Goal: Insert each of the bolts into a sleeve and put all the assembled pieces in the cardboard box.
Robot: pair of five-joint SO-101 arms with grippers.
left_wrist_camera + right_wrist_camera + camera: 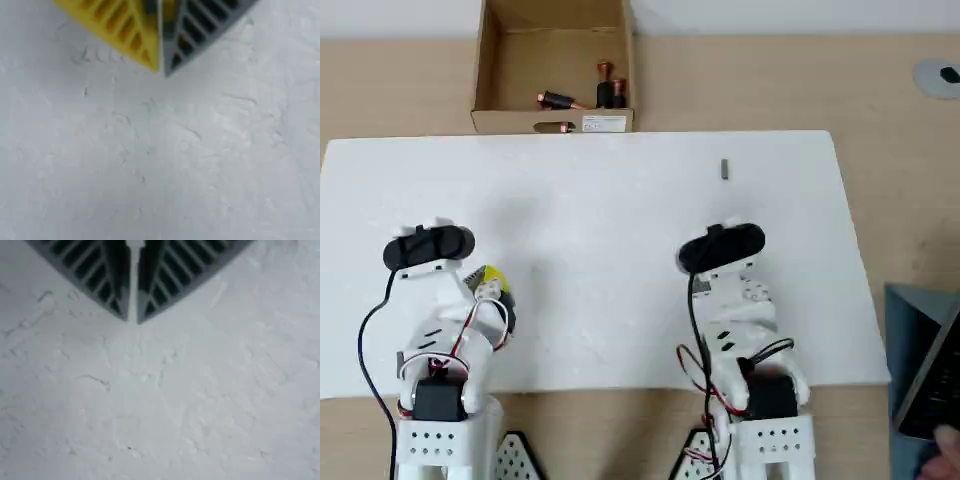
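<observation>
a small dark sleeve [725, 169] is laid on the white sheet [580, 300], near the sheet's far edge and toward its far right corner. its long side is run from the far edge toward the near edge.

the cardboard box [490, 70] is set on the wooden table [400, 80]. its front wall is touching the sheet's far edge, a bit left of the middle of that edge. 1 put-together piece [558, 100] is laid on the box floor, and its long side is run from left to right. more dark and copper pieces [610, 90] are bunched by the box's right wall, with a copper head pointed at the far wall. how many are there cannot be told. a small copper bit [555, 127] is seen at the front wall. whether it is in the box or outside it cannot be told.

a white label [605, 123] is stuck on the front wall. its writing is too small to be read.

the left claw [161, 67] is held low over the bare sheet. its yellow finger and grey finger are pressed together, and nothing is held. the right claw [131, 317] is held over the sheet too, with its 2 grey fingers drawn together, only a thin slit between them, and nothing is gripped.
</observation>
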